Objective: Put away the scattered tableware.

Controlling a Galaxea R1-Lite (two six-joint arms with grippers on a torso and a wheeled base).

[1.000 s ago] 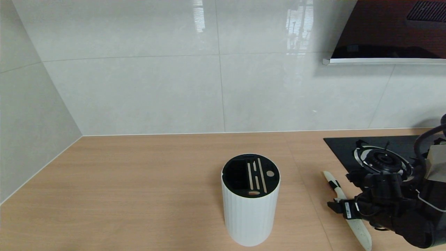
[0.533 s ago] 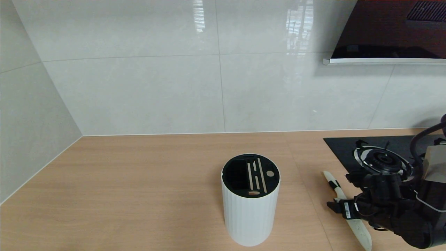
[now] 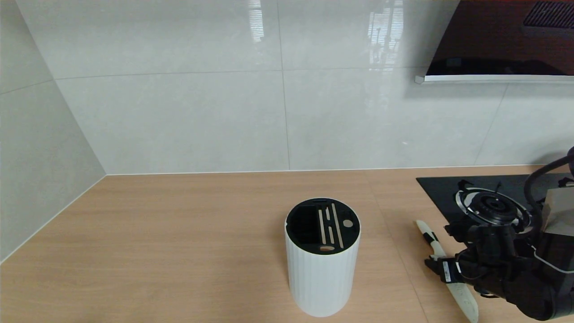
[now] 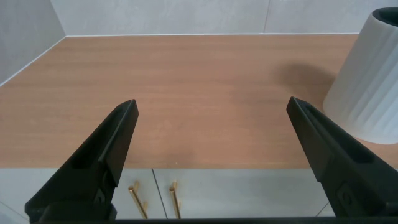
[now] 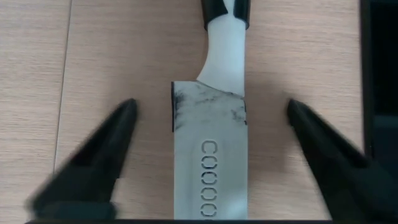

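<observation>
Fingers (image 5: 99, 163) of the right gripper (image 5: 211, 111) stood open on each side of a white flat knife (image 5: 209, 155) on the brown wooden counter (image 3: 179, 246). Left gripper (image 4: 211, 107) was open too, near the white ribbed round holder (image 3: 322, 280).

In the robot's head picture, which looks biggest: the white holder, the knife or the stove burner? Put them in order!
1. White holder: clearly biggest.
2 and 3. Knife and stove burner: too close to rank. The knife is longer but thin, and the right gripper hides part of it.

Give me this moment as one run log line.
right gripper: open, straddling knife flat on counter | left gripper: open, above counter edge | holder: upright, knife not yet in
</observation>
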